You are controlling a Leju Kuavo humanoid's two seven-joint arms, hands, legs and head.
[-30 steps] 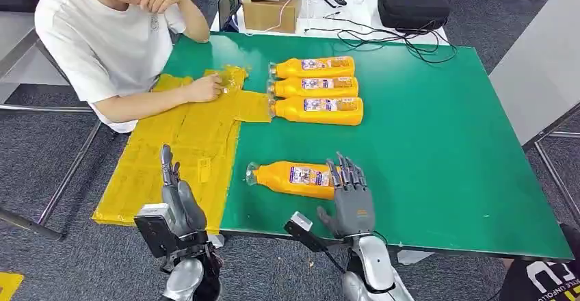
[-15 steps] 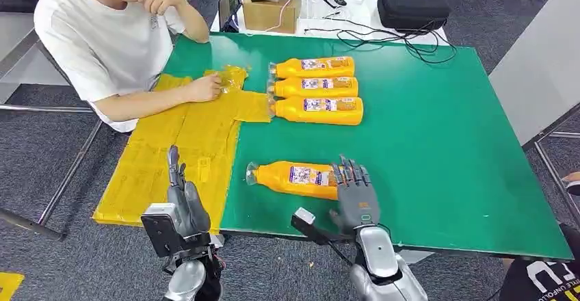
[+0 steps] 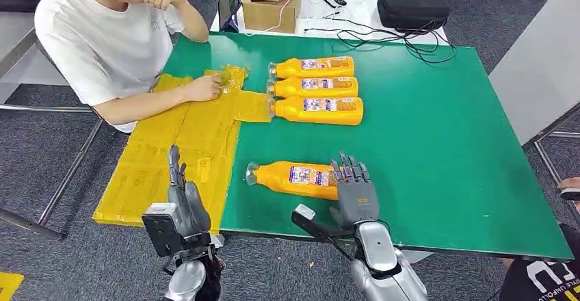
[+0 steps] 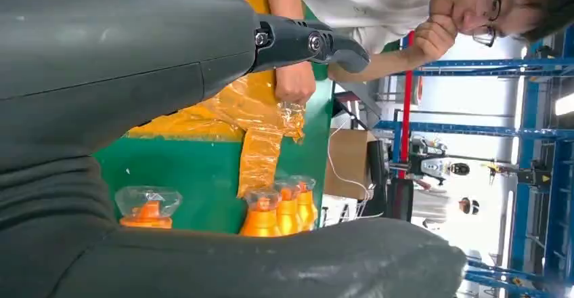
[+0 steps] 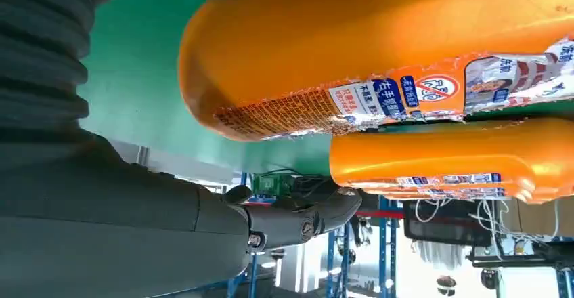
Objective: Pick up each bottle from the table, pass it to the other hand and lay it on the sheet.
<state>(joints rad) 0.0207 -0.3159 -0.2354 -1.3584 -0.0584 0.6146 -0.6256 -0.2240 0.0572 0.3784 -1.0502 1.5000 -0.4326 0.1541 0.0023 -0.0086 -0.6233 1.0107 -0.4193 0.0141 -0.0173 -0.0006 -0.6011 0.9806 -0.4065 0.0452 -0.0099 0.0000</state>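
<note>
At the upper left of the head view you see a person (image 3: 102,41) in a white shirt seated at the green table (image 3: 438,150), one hand resting on the crumpled top edge of the yellow sheet (image 3: 178,150). The sheet covers the table's left part down to its near edge. At the lower left, your left hand (image 3: 179,195) is raised over the sheet's near edge, fingers straight and apart, grasping nothing. In the left wrist view that hand (image 4: 135,54) frames the sheet (image 4: 250,108) and the bottle caps beyond.

Right of the sheet, at centre, three orange bottles (image 3: 316,87) lie side by side in a row, caps toward the sheet. Lower, a fourth bottle (image 3: 291,178) lies alone on the green, cap pointing left. Your right hand (image 3: 354,193) is at its base end, fingers extended over it; you cannot tell whether they touch it. The right wrist view shows that bottle (image 5: 379,47) close beside the spread hand (image 5: 169,223).
</note>
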